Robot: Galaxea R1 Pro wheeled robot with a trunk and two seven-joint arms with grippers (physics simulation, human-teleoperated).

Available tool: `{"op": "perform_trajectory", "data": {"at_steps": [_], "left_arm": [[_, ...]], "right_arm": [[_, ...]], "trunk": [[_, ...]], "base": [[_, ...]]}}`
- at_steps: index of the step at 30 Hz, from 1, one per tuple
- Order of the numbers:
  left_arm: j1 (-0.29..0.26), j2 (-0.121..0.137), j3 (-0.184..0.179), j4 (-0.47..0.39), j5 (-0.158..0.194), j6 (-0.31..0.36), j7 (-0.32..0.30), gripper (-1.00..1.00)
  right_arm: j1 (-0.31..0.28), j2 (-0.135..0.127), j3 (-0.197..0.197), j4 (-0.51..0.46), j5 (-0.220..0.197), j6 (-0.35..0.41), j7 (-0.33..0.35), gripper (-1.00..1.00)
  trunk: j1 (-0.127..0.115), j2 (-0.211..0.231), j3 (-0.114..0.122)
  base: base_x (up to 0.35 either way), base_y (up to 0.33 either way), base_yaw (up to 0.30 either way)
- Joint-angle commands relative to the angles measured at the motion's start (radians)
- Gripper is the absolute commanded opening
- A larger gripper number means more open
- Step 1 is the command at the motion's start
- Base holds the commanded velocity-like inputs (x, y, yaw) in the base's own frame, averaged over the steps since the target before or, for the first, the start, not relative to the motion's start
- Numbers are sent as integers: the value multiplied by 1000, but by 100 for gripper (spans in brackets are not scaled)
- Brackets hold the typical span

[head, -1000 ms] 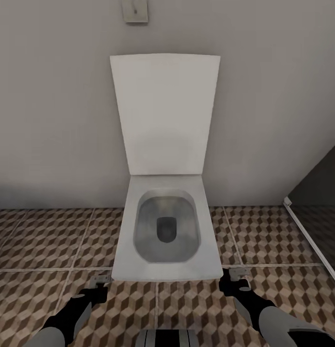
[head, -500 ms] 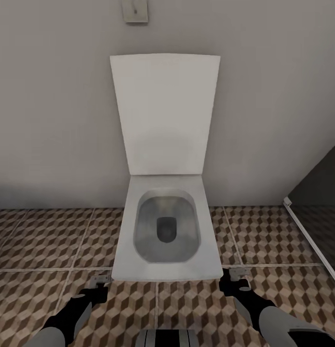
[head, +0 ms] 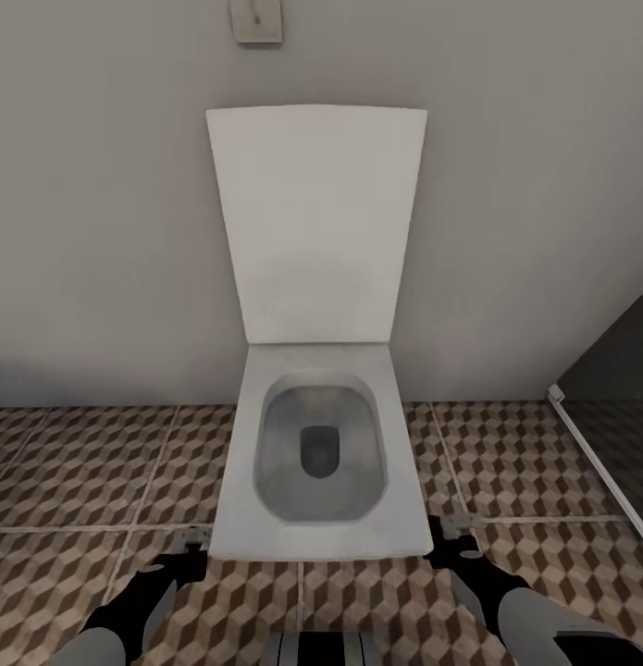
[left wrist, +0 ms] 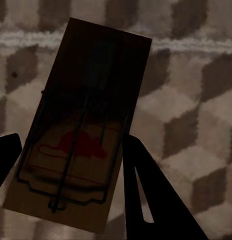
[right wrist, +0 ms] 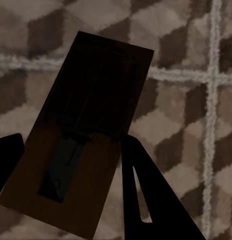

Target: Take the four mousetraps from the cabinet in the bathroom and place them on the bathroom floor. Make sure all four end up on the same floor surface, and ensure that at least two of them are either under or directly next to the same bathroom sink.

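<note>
Mousetraps are in both of the robot's hands right now, one in each. In the left wrist view, the left mousetrap [left wrist: 78,135] sits between the two dark jaws, which press on its long sides, and I can see its wire and the red spot. In the right wrist view, the right mousetrap [right wrist: 83,132] is held the same way, with the jaws clenched on its edges. Both traps hang over the bathroom floor [head: 71,481] with the cube tiles. From the head view, the left gripper [head: 185,548] and the right gripper [head: 453,538] are low, on either side of a white toilet [head: 316,444] with its lid up. I see no sink here, just the toilet, the grey wall [head: 99,231] and a dark glass panel [head: 617,435]. So I think the robot is carrying the traps and needs to find a sink. To do this well, it should keep both grips tight, turn slowly so the traps do not bump the toilet, and drive to a sink. Then it should go low before letting go, so the traps land flat and do not bounce away.
</note>
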Motion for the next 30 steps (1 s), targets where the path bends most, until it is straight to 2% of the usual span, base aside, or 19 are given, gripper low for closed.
{"op": "perform_trajectory", "data": {"at_steps": [1, 15, 24, 30], "left_arm": [[0, -1, 7, -2, -10, 5, -4, -100], [0, 0, 8, -3, -9, 4, -5, -100], [0, 2, 9, -3, -9, 4, -5, -100], [0, 1, 9, -3, -9, 4, -5, -100]], "right_arm": [[-1, 0, -1, 1, 10, -2, -4, -100], [-1, -3, -1, 1, 10, -4, -3, -100], [-1, -4, -1, 1, 10, -4, -3, -100], [-1, -4, -1, 1, 10, -5, -3, -100]], "trunk": [[0, 0, -1], [0, 0, -1], [0, 0, -1], [0, 0, -1]], "base": [[176, 0, 0], [37, 0, 0], [197, 0, 0], [56, 0, 0]]}}
